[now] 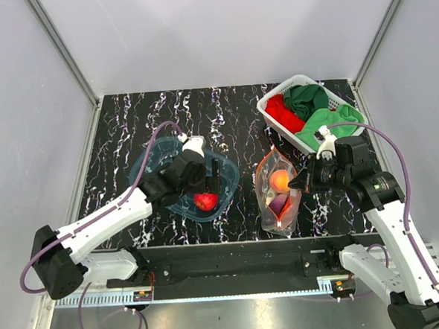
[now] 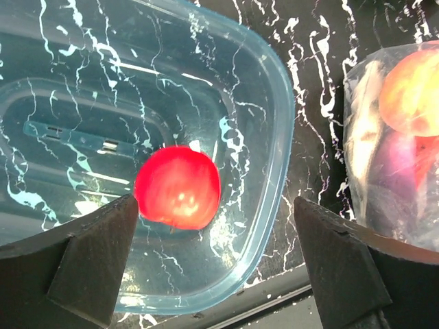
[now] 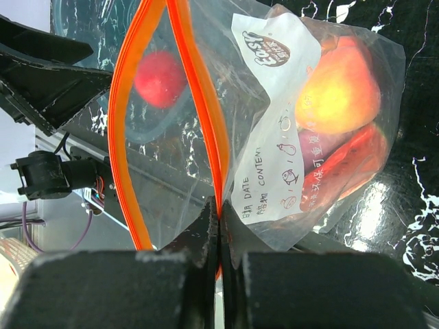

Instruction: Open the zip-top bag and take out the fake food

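The zip-top bag [image 1: 277,198] lies on the black marbled table with its orange-red zip mouth spread open. My right gripper [image 1: 302,182] is shut on one side of the zip strip [image 3: 212,137]; in the right wrist view the gripper [image 3: 219,214] pinches the strip beside the white label [image 3: 274,137]. An orange-peach fruit [image 3: 339,92] lies inside the bag [image 3: 329,171], over purple and red items. A glossy red fruit [image 1: 205,201] sits in the blue tub [image 1: 156,164]. My left gripper [image 1: 214,181] hangs open above it; in the left wrist view the red fruit [image 2: 177,186] appears between the open fingertips.
A white basket [image 1: 269,96] with red and green cloths stands at the back right. The tub's rim [image 2: 278,171] lies close to the bag [image 2: 394,171]. The table's front edge and a metal rail run just below both.
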`<state>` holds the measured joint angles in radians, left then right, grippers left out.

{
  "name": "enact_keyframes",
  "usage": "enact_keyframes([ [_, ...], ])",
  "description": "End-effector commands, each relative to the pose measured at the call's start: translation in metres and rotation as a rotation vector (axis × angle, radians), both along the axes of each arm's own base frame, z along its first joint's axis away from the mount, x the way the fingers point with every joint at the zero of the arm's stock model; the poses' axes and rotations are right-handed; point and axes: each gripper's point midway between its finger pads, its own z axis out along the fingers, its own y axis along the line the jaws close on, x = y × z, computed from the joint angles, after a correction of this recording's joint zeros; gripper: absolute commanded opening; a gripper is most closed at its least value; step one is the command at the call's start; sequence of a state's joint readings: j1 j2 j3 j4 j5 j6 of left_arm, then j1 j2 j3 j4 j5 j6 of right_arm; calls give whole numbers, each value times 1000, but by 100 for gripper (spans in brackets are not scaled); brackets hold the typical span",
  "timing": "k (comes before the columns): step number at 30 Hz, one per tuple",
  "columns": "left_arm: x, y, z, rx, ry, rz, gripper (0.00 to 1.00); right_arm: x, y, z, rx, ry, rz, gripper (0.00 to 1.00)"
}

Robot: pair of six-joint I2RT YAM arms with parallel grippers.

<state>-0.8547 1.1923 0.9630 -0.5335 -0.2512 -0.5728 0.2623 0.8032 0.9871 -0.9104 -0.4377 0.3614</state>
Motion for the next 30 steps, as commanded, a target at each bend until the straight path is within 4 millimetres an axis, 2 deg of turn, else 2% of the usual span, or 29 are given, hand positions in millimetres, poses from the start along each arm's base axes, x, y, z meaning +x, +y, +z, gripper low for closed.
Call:
enact_keyframes([
  [1,-4,-14,37,-102,-43,-84,92,0,5,7,14,-39,37,0],
  [3,-7,-33,61,-206,-85,-158,79,0,6,7,17,-39,43,0],
  [4,-19,-46,80,-288,-97,-247,75,0,7,7,19,-40,48,0],
  [5,-19,-58,104,-370,-151,-292,70,-1,7,7,20,-39,49,0],
  [6,-24,-64,119,-422,-173,-326,67,-1,7,7,21,-39,51,0],
  [7,-32,-77,146,-497,-216,-397,64,-1,8,7,22,-41,53,0],
  [9,-37,-92,163,-543,-241,-456,57,-1,8,8,23,-40,52,0],
  [10,-46,-104,187,-586,-278,-507,54,-1,8,8,24,-44,54,0],
  [11,-49,-112,193,-593,-287,-533,52,-2,8,8,25,-41,55,0],
  [13,-53,-138,188,-575,-263,-574,47,-2,8,9,28,-45,57,0],
  [14,-52,-148,202,-593,-276,-589,45,-3,8,10,30,-49,58,0],
  [15,-51,-165,186,-565,-240,-596,40,-3,8,10,32,-51,59,0],
  [17,-44,-178,182,-546,-221,-577,36,-5,9,11,37,-49,66,0],
  [18,-38,-187,164,-512,-193,-552,33,-5,10,11,40,-48,70,0],
  [22,-30,-196,138,-442,-159,-489,27,-10,15,16,68,-50,102,0],
  [27,-28,-202,110,-341,-162,-440,21,-12,11,16,58,-46,71,0],
  [30,-26,-200,98,-284,-168,-414,18,-13,21,23,122,-29,103,0],
])
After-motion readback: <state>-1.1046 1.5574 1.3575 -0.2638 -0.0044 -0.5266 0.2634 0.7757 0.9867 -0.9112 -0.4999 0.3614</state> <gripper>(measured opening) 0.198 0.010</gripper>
